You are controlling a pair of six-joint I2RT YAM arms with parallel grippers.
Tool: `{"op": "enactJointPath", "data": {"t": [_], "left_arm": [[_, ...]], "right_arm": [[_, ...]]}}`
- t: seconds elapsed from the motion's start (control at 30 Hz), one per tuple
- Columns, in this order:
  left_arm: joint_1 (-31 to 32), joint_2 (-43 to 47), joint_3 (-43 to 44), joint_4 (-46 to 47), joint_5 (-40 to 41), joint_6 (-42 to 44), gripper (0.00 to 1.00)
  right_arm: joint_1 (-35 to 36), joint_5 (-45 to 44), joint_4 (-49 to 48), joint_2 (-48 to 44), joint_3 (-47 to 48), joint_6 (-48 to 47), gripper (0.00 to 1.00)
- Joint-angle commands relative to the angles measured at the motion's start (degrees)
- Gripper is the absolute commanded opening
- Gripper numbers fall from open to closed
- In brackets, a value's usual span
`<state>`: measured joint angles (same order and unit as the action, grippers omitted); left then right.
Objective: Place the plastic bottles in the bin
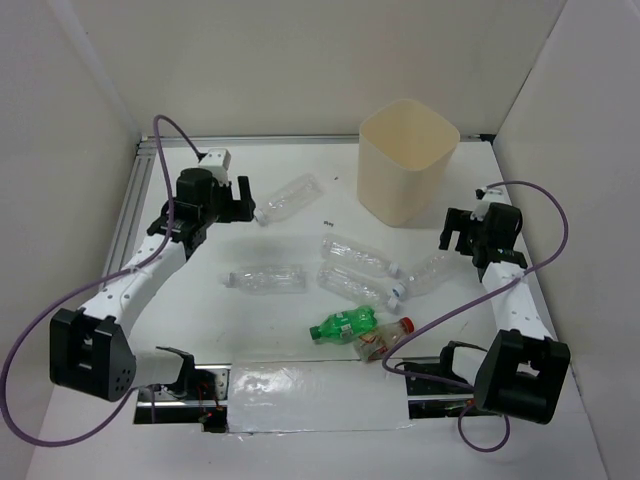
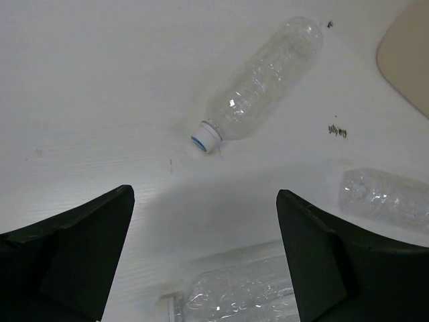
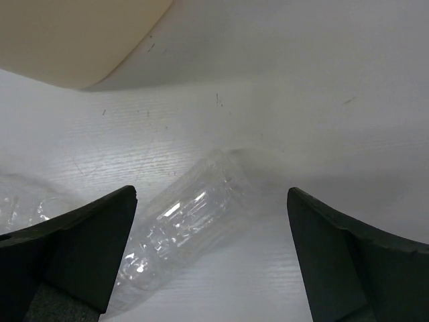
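The cream-beige bin (image 1: pixel 408 160) stands at the back right. Several clear bottles lie on the white table: one (image 1: pixel 288 198) next to my left gripper (image 1: pixel 243 203), one (image 1: pixel 266 280) at the left middle, two (image 1: pixel 360 256) (image 1: pixel 355 285) in the centre, and one (image 1: pixel 432 272) below my right gripper (image 1: pixel 462 234). A green bottle (image 1: pixel 343 323) and a red-capped bottle (image 1: pixel 385 338) lie near the front. Both grippers are open and empty. In the left wrist view my left gripper (image 2: pixel 204 255) hovers short of a clear bottle (image 2: pixel 261 80). In the right wrist view my right gripper (image 3: pixel 211 255) straddles a clear bottle (image 3: pixel 181 228) from above.
White walls close in the table on the left, back and right. An aluminium rail (image 1: pixel 135 195) runs along the left edge. The bin's corner shows in the left wrist view (image 2: pixel 409 54) and its wall in the right wrist view (image 3: pixel 74 40).
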<state>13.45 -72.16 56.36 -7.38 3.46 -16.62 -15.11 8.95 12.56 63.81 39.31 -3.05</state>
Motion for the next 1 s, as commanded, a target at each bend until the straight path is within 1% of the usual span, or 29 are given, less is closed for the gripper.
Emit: {"op": "enactJointPath", "data": {"t": [0.0,0.07,0.1,0.13,0.17,0.2,0.23,0.27,0.3,0.33,0.37,0.4,0.43,0.47,0.5,0.57,0.6,0.67,0.8,0.9,0.97], "left_arm": [[0.35,-3.84,4.01,0.17,-6.26,5.53,1.0],[0.87,-5.96,6.39,0.17,-6.8,7.47,1.0],[0.87,-8.06,7.61,0.17,-8.11,9.31,1.0],[0.87,-10.26,9.02,0.17,-8.12,11.07,0.98],[0.87,-10.28,9.03,0.17,-8.12,11.08,0.98],[0.87,-11.41,10.86,0.17,-8.99,12.91,0.94],[1.48,-13.86,11.84,0.17,-9.0,13.8,0.92],[1.49,-15.02,12.89,0.17,-9.61,14.85,0.88],[2.1,-16.24,14.03,-0.44,-9.62,16.87,0.84],[2.1,-19.22,16.74,-0.97,-9.09,17.84,0.75],[2.1,-20.81,18.33,-1.58,-9.09,18.81,0.71],[2.63,-22.48,21.22,-2.11,-8.48,20.04,0.66],[2.63,-24.06,22.64,-2.12,-8.47,20.05,0.63],[2.63,-27.3,23.96,-2.12,-7.95,20.57,0.66],[2.63,-28.9,26.76,-2.81,-7.95,21.19,0.72],[3.16,-32.06,29.32,-4.04,-7.95,22.06,0.93],[3.68,-35.04,31.86,-4.66,-7.95,22.68,0.95],[4.48,-37.69,33.72,-5.89,-9.0,24.35,1.0],[5.27,-45.5,37.41,-5.89,-8.47,24.45,1.0],[5.88,-49.47,39.78,-6.76,-9.09,24.44,1.0],[6.5,-51.67,40.5,-7.3,-9.09,24.44,0.95]], "right_arm": [[-1.14,3.16,1.06,-1.32,1.73,-1.5,1.0],[-1.15,7.29,3.6,-1.32,2.26,-6.24,1.0],[-1.67,12.09,4.57,-1.32,2.26,-11.23,1.0],[-1.67,15.71,6.15,-0.71,2.26,-13.89,0.87],[-1.67,15.75,6.16,-0.71,2.26,-13.91,0.87],[-1.67,18.18,6.16,-0.1,2.26,-15.48,0.45],[-1.67,18.99,6.95,0.43,2.26,-15.5,0.32],[-1.67,19.52,6.95,0.44,2.26,-16.02,0.25],[-1.67,20.66,6.95,0.44,2.26,-17.07,0.23],[-1.67,21.45,7.48,-0.17,2.26,-17.69,0.41],[-1.67,22.5,8.18,-0.18,2.26,-18.56,0.58],[-1.67,24.95,8.71,-0.7,2.26,-20.49,0.71],[-1.67,26.37,9.32,-0.71,1.74,-21.55,0.83],[-1.67,27.6,10.11,-0.71,1.74,-22.43,1.0],[-1.67,29.35,10.12,-0.71,1.74,-23.74,1.0],[-1.67,29.9,10.12,-0.71,1.74,-23.76,1.0],[-1.67,29.9,10.12,-0.71,1.74,-23.76,1.0],[-1.67,29.9,10.12,-0.09,2.26,-24.37,1.0],[-1.67,30.51,11.87,-0.09,2.26,-27.0,1.0],[-1.67,31.65,11.88,-0.71,2.26,-28.23,1.0],[-1.67,31.66,11.88,-1.32,2.26,-29.02,1.0]]}}
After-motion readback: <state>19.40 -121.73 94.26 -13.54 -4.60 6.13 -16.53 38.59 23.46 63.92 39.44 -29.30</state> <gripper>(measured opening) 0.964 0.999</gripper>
